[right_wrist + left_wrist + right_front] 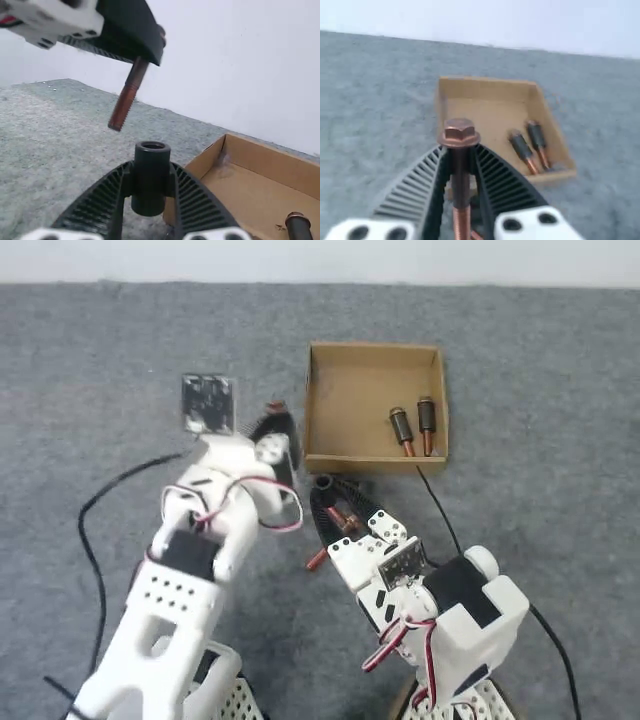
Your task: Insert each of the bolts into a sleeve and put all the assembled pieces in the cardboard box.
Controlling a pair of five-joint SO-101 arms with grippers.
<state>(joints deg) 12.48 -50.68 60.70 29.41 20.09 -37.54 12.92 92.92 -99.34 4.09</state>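
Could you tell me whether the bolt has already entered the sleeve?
No, the bolt hangs with its tip apart from the open mouth of the sleeve.

Copper bolt near black sleeve

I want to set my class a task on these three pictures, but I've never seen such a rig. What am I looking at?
Two small robot arms sit side by side on a grey carpeted table. One picture looks down from above; the other two come from cameras on each arm's wrist. The left gripper clamps a copper bolt; the right gripper clamps a black sleeve, open end up, the bolt's tip close by, not yet in. The cardboard box holds two assembled pieces.
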